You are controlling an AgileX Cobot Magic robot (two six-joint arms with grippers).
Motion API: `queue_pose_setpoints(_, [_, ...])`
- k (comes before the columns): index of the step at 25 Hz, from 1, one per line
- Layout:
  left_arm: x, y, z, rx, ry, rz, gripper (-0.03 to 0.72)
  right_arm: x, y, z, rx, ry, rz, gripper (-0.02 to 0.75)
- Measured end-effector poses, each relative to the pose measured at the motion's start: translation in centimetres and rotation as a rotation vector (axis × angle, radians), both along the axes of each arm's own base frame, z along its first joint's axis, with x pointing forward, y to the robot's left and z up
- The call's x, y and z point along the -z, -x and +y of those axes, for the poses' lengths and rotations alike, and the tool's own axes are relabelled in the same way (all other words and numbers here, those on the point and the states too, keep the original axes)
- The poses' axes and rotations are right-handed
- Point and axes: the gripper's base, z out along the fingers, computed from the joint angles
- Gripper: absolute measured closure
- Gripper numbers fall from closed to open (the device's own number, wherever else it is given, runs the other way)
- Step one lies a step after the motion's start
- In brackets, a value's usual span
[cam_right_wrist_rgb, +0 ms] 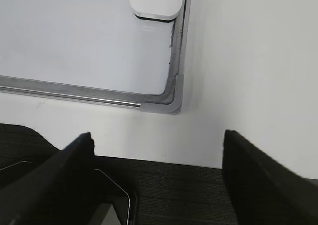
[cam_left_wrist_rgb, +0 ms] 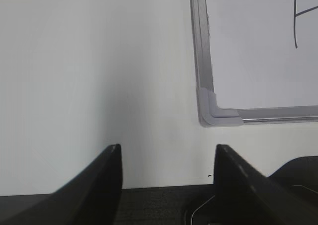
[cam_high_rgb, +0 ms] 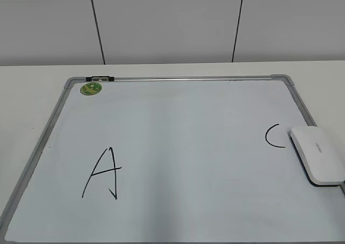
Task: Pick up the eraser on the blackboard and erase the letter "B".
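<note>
The blackboard [cam_high_rgb: 178, 147] is a white board with a grey frame lying flat on the table. The white eraser [cam_high_rgb: 318, 155] lies at the board's right edge, right of a black "C" [cam_high_rgb: 274, 136]. A black "A" [cam_high_rgb: 102, 174] is at the lower left. No letter "B" shows on the board. The eraser's near end [cam_right_wrist_rgb: 155, 4] shows at the top of the right wrist view. My left gripper [cam_left_wrist_rgb: 168, 153] is open and empty over bare table beside the board's near left corner [cam_left_wrist_rgb: 213, 111]. My right gripper [cam_right_wrist_rgb: 158, 138] is open and empty by the near right corner [cam_right_wrist_rgb: 171, 98]. Neither gripper shows in the exterior view.
A round green sticker [cam_high_rgb: 91, 88] and a small black clip [cam_high_rgb: 100, 78] sit at the board's far left corner. A grey panelled wall [cam_high_rgb: 172, 23] stands behind the white table [cam_high_rgb: 32, 88]. A dark mat edge [cam_left_wrist_rgb: 164, 205] lies under both grippers.
</note>
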Motion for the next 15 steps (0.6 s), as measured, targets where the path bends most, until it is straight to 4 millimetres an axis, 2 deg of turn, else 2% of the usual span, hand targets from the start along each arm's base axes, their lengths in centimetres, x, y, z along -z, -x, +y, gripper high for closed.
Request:
queue_pose_setpoints(6, [-0.6,1.7,0.1,0.000,0.007,-0.110,0.251,-0.3,0.8,-0.2,0.020,-0.010,-0.058,0.146])
queue_pose_setpoints(15, [-1.3,5.3,0.4,-0.008,0.021,-0.339,0.251,-0.8,4.3,-1.0,0.156,-0.029,-0.274,0.146])
